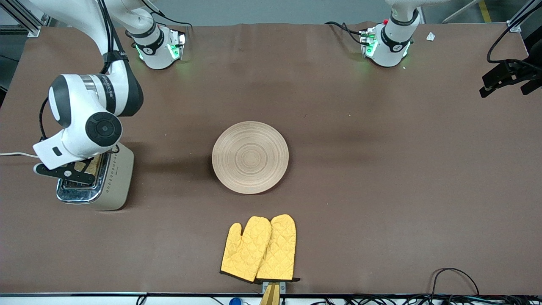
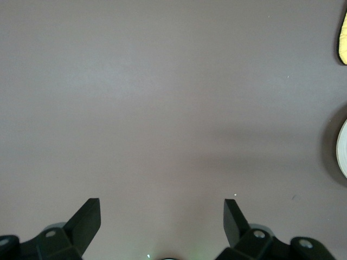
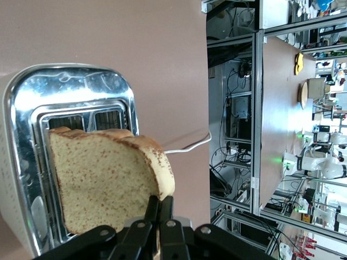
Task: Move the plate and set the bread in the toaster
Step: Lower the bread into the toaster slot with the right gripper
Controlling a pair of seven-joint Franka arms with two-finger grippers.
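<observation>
Your right gripper (image 3: 159, 216) over the cream-beige chrome-topped toaster (image 1: 111, 180) at the right arm's end of the brown worktop (image 1: 381, 169), fingers pinching the pale tan bread slice (image 3: 105, 181) above a slot, your left gripper (image 2: 162, 216) waiting over bare worktop, fingers spread, round beige wooden plate (image 1: 250, 157) mid-worktop, yellow quilted oven mitts (image 1: 259, 249) nearer the front camera.

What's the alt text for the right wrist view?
The right gripper, shut on the bread, holds the slice upright over the toaster and its chrome-topped slots. A white cord trails from the toaster across the brown table.

Bread (image 3: 103, 179) over toaster (image 1: 114, 178) slot — plate (image 1: 250, 157) mid-table, bare.
</observation>
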